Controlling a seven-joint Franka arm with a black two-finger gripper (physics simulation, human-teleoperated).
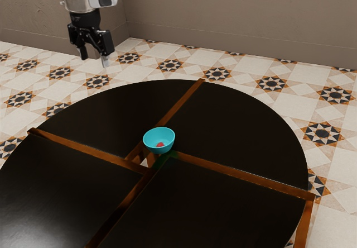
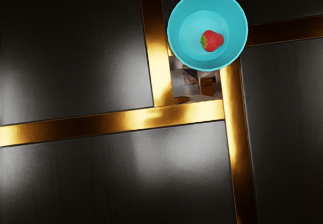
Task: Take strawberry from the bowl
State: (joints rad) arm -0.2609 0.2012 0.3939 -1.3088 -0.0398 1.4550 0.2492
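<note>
High over the table's far left part in the exterior view is my gripper point(image 1: 95, 54), its two fingers apart with nothing between them, well above and away from the bowl. The turquoise bowl point(image 1: 152, 146) stands upright at the middle of the table, and the red strawberry point(image 1: 160, 144) lies inside it. Seen from above in the wrist view, the strawberry point(image 2: 213, 41) rests on the floor of the bowl point(image 2: 176, 32), its green leaves toward one side.
The round dark table point(image 1: 234, 125) is crossed by wooden strips point(image 1: 245, 174). A square gap point(image 2: 189, 82) opens between the strips beside the bowl, partly under its rim. A wall point(image 1: 240, 19) stands beyond the tiled floor.
</note>
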